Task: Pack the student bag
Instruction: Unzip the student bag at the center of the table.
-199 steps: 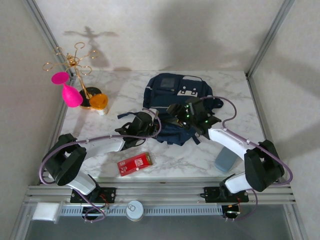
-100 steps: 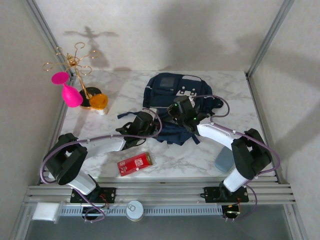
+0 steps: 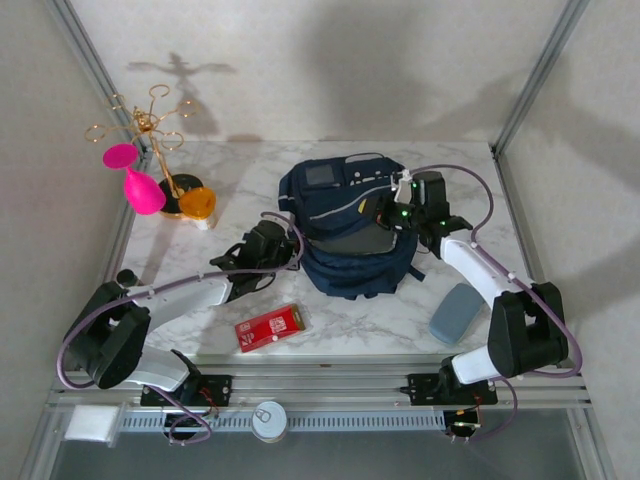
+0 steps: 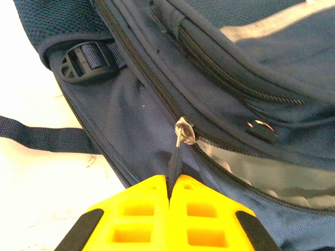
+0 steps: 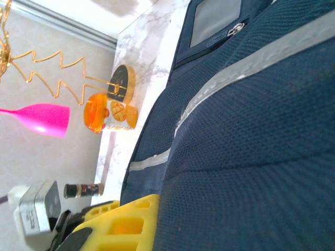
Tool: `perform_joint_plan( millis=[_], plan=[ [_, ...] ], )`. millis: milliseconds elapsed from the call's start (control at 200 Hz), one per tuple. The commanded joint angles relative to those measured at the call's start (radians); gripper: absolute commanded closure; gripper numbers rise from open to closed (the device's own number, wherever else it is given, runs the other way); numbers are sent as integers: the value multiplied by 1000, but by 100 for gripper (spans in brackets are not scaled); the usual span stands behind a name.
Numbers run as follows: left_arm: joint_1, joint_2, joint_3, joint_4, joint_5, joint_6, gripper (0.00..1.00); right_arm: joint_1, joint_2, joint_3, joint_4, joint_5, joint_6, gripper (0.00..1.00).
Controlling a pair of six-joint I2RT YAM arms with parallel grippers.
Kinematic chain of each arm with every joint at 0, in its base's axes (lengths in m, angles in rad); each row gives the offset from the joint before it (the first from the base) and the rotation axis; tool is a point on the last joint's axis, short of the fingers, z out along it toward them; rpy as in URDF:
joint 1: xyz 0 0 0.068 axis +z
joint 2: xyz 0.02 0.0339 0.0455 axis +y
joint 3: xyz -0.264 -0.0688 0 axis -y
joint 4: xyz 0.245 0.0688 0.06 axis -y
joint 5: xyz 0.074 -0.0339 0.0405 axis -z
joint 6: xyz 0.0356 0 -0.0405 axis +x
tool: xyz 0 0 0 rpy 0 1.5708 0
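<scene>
Lying on the table now, as before: student bag [image 3: 345, 262], clamped by right claw [image 3: 388, 213].

Student bag [image 3: 345, 268]: navy backpack, pale stripes, mid marble table [image 3: 250, 190], bulging, main zip partly open, grey lining showing.

top external: high above the near edge, looking down, far, whole table [image 3: 380, 315] | left wrist: very near student bag [image 4: 131, 99], facing its zip pull [image 4: 183, 132] | right wrist: near, skimming bag fabric | shared: the bag
</scene>
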State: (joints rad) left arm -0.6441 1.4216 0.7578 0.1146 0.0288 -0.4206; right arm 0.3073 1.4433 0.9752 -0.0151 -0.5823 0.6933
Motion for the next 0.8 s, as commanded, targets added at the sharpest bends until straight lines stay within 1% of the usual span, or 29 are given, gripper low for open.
perform_joint_plan(
  millis=[0, 90, 140, 200, 225, 230, 235, 240, 305, 365, 385, 411, 486, 586, 656, 726, 741, 796],
  plan=[
    [55, 17, 5, -76, -62, -23, 100, -14, 5, -81, 161, -108, 15, 100],
    [54, 21, 6, -40, -9, -15, 100, 7, 48, -116, 267, -85, 75, 100],
    [53, 25, 9, -41, 9, -11, 100, 17, 70, -107, 271, -67, 84, 100],
    [49, 30, 10, -50, 45, 2, 100, 22, 80, -87, 251, -82, 74, 100],
    [45, 28, 9, -59, 52, 10, 100, 23, 73, -79, 222, -74, 62, 93],
    [44, 28, 9, -62, 53, 10, 100, 23, 69, -76, 208, -68, 59, 89],
    [43, 27, 9, -64, 52, 11, 100, 23, 69, -76, 208, -68, 59, 89],
    [42, 27, 9, -65, 52, 13, 100, 23, 64, -74, 195, -60, 51, 86],
    [34, 9, 8, -105, 45, 16, 100, 24, 21, -68, 92, -8, 8, 65],
    [32, -17, 11, -148, 45, 9, 81, 23, -23, -68, -26, 54, -25, 49],
    [31, -28, 11, -163, 44, 3, 76, 23, -38, -72, -64, 73, -34, 45],
    [29, -46, 11, -177, 43, -10, 73, 21, -61, -82, -107, 89, -43, 40],
    [14, -106, 7, -205, 46, -69, 68, 16, -147, -125, -223, 153, -60, 31],
    [-36, -166, -11, -161, 81, -161, 61, -24, -300, -204, -361, 268, -33, 21],
    [-88, -164, 16, -148, 74, -214, 60, -99, -396, -233, -446, 315, -6, 17],
    [-154, -121, 57, -104, 90, -252, 60, -180, -462, -236, -517, 381, 4, 13],
    [-168, -106, 67, -91, 97, -259, 59, -217, -477, -236, -534, 405, 6, 11],
    [-218, -44, 110, -51, 117, -288, 59, -293, -507, -232, -565, 435, 6, 3]
  ],
)
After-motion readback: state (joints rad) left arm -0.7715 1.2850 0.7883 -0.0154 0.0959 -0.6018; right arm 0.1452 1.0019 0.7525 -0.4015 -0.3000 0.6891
